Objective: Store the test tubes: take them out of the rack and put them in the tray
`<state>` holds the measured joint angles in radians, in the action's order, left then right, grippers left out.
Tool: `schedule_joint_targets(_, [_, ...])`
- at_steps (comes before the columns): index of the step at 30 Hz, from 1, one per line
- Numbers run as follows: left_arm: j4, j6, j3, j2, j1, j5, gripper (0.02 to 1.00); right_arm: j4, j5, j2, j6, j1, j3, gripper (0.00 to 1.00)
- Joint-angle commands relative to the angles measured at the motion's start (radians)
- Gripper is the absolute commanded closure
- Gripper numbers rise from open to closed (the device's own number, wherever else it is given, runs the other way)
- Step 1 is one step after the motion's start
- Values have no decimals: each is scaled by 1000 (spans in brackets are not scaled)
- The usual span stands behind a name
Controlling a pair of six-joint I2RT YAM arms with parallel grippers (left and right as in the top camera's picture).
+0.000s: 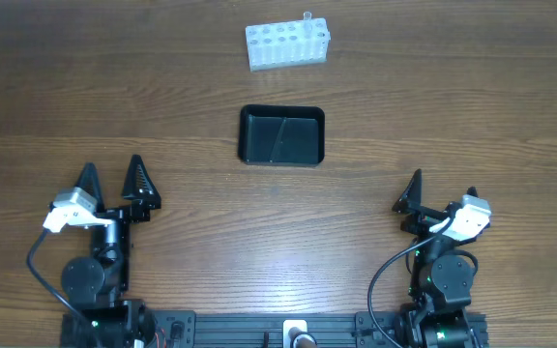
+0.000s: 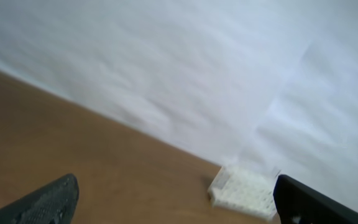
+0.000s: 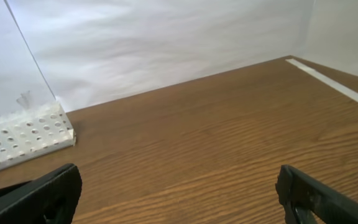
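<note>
**Robot lab bench, staged test setup**

Scene is looking like a robotics lab station, not a home or shop. A plain wood-grain table (image 1: 453,116) is sitting against a bare white backdrop (image 3: 166,37) that is closing off the whole background. The left arm (image 1: 95,271) and right arm (image 1: 443,275) are standing on a black rail (image 1: 259,324) along the table edge, with cables (image 1: 30,259) looping off them. A white test tube rack (image 1: 287,45) with one tube (image 1: 307,17) standing in it and a black tray (image 1: 244,135) are sitting out as lab props.

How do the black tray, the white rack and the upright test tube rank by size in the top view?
1. black tray
2. white rack, only slightly smaller
3. test tube, standing in the rack, by far the smallest
</note>
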<state>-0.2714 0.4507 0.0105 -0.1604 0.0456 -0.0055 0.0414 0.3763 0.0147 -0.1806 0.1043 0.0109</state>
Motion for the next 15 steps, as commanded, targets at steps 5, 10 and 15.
schedule_joint_targets(5, [284,5,-5,160,5,13,20,3,-2,-10,2,-6,-5,12])
schedule_joint_targets(10, [348,-22,-5,157,5,15,20,3,-2,-10,2,-6,-6,7])
schedule_joint_targets(15, [348,-135,-5,157,5,16,20,3,-2,-10,2,-6,-5,9])
